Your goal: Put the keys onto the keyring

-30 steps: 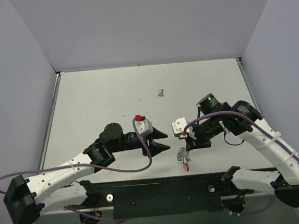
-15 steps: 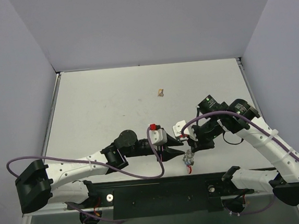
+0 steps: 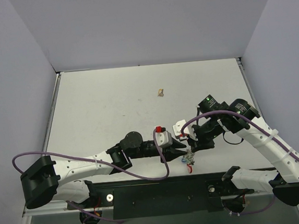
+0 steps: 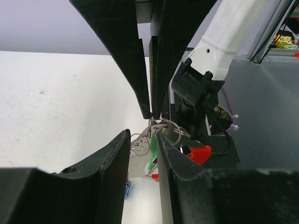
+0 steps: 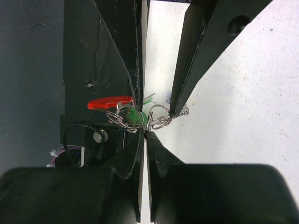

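The right gripper (image 5: 145,135), jaws pressed together, pinched the keys (image 5: 135,115) high above the table's (image 3: 112,99) near edge, while the left gripper (image 4: 142,136) had its jaws spread around them.

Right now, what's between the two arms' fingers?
The keys, a small bunch on wire rings with red and green bits, sit between the left fingers and right fingers; the right wrist view shows it.
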